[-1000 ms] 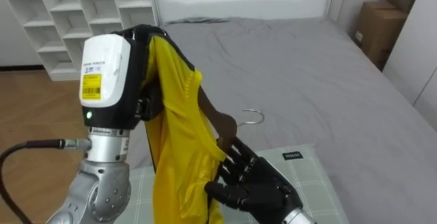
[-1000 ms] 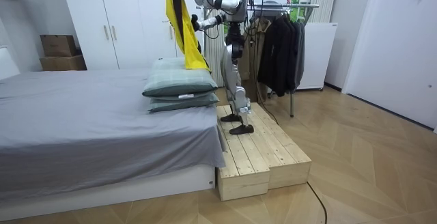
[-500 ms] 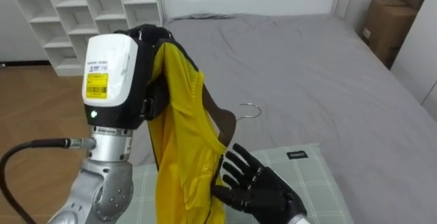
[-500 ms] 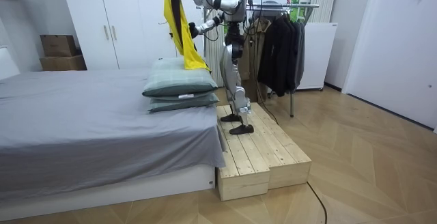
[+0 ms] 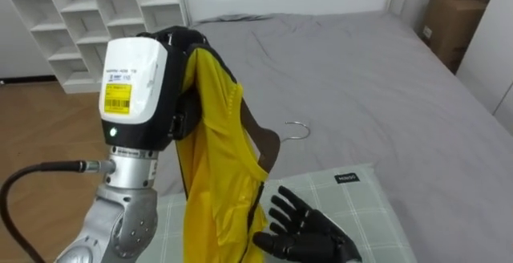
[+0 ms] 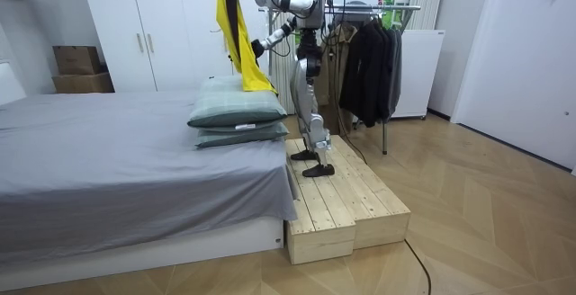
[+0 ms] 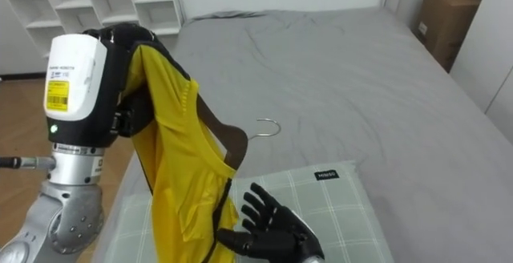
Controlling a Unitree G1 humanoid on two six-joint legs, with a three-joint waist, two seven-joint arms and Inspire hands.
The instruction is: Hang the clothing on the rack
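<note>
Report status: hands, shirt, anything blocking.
Left hand raised, yellow shirt draped from it, hanger inside. Right hand open beside shirt. Nothing blocking seen.

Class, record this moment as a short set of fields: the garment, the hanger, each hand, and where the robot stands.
garment: yellow garment, hanging from the left hand held high
hanger: wooden hanger inside the garment, its metal hook sticking out over the bed
right hand: right hand open, low beside the garment, above the checked pillow
robot: standing on a wooden platform between bed and clothes rack
</note>
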